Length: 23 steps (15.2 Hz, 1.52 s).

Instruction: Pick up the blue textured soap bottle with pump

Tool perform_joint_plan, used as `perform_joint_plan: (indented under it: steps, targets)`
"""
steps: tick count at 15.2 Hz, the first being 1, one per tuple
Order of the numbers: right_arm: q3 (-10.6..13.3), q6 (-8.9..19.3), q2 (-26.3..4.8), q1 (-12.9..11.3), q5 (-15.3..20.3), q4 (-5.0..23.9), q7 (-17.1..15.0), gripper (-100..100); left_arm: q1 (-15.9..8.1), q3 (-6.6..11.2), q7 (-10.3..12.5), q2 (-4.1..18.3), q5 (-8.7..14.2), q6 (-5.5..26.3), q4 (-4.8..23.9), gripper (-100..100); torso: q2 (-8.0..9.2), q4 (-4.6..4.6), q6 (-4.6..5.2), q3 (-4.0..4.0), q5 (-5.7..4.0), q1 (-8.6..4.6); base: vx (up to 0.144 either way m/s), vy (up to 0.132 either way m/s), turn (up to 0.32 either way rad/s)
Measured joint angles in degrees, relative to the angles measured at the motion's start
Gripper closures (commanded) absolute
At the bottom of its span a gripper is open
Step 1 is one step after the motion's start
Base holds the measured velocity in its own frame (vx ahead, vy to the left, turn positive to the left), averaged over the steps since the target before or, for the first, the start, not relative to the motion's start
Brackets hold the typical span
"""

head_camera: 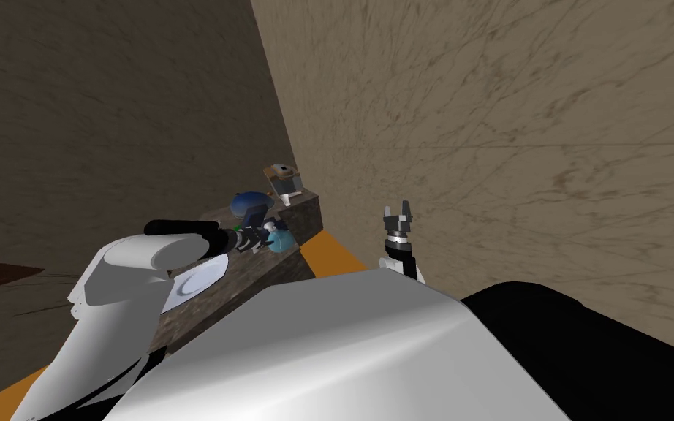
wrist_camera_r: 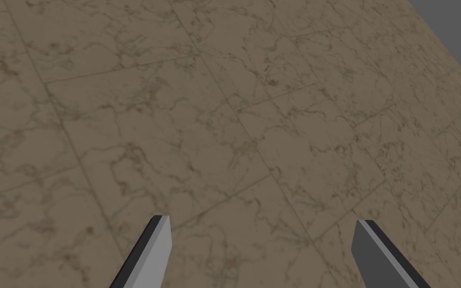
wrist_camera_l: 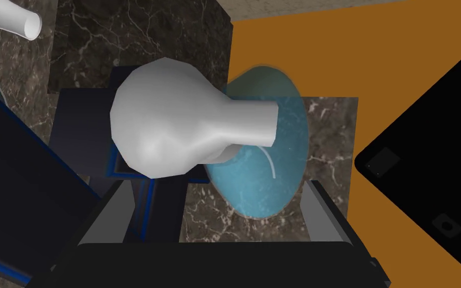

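Two fingers of the left hand (wrist_camera_l: 215, 187) are spread wide and set either side of the soap bottle (wrist_camera_l: 267, 172). The bottle is viewed from above and stands on the dark marbled worktop (wrist_camera_l: 332, 130), near the edge over the orange floor (wrist_camera_l: 374, 60). The hand is open and no squeeze is seen. One finger (wrist_camera_l: 324, 210) is just beside the pale blue translucent body, so contact there cannot be ruled out. The top-down pose is judged to be chosen so the fingers can be closed on the body below the white pump head (wrist_camera_l: 169, 120). That pump head is laid across much of the body, with its spout aimed toward the floor side, so the neck and the near flank are hidden. The base is also hidden, and no surface texture can be made out. A dark blue boxy object (wrist_camera_l: 84, 125) is packed tight beside the bottle, on the side of the other finger. Its identity cannot be read, and the clearance there is judged tight. A white spout (wrist_camera_l: 12, 20) of a neighbouring item is cut off at the frame edge. The right hand (wrist_camera_r: 262, 220) is held up by the wall with fingers apart and empty, judged parked clear of the work. A black shape (wrist_camera_l: 424, 165) beyond the floor cannot be identified.
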Motion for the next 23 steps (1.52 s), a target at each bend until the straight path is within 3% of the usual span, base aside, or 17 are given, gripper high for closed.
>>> perform_joint_plan:
  steps: [17,23]
  targets:
    - [0.0,0.0,0.0,0.0,0.0,0.0,0.0,0,-3.5,1.79,8.2,2.4,6.1,16.6,0.9,-100,0.08,0.02,-0.02,0.05,0.0,-0.03,0.002,0.018,-0.081]
    - [0.0,0.0,0.0,0.0,0.0,0.0,0.0,0,-2.8,0.09,5.5,1.4,3.3,13.6,4.4,-100,0.06,0.01,-0.02,0.04,-0.05,-0.23,-0.009,-0.028,-0.027]
